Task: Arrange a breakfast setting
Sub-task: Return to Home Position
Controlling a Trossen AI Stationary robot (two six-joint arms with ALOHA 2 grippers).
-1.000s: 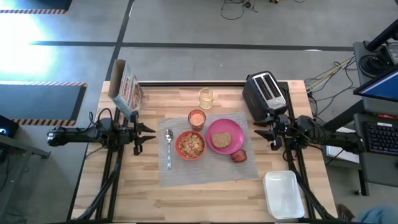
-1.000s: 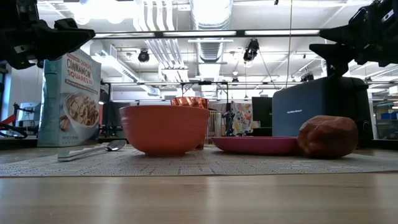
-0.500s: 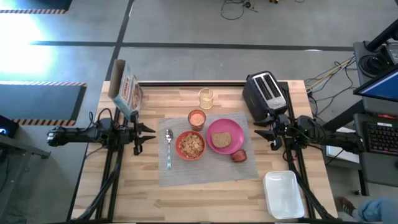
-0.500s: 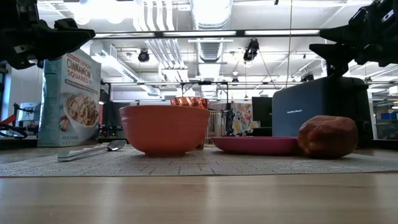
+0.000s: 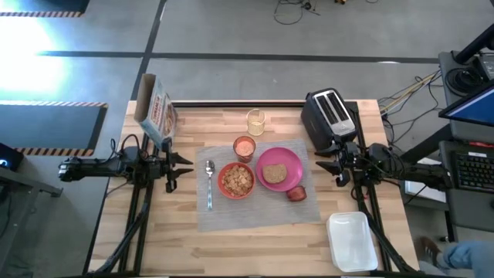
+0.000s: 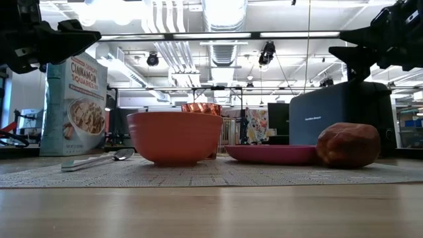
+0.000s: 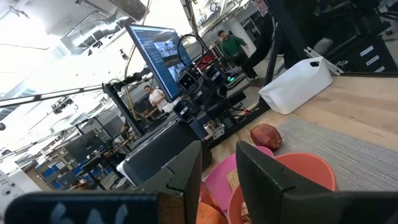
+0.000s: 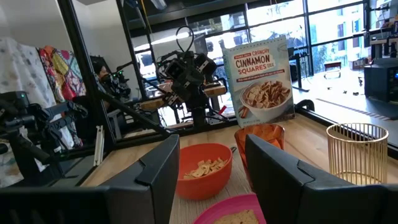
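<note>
Wooden table [image 5: 262,247] on a grey floor [image 5: 231,31] bears the placemat [image 5: 255,216] holding spoon [image 5: 209,185], bowl [image 5: 236,181], cup [image 5: 245,147], plate [image 5: 292,166] with toast [image 5: 273,173], and dark-red item [image 5: 297,194] beside the plate; left gripper [image 5: 185,164] and right gripper [image 5: 320,164] flank the mat, fingers parted, empty.

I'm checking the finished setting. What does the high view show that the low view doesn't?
Only the high view: cereal in the bowl, toast on the plate, a wire cup, a white tray. Only the low view: the Cinnamon Squares lettering on the cereal box. Both: bowl, plate, spoon, dark-red item, orange cup, toaster, plus left gripper and right gripper parked beside the placemat.
</note>
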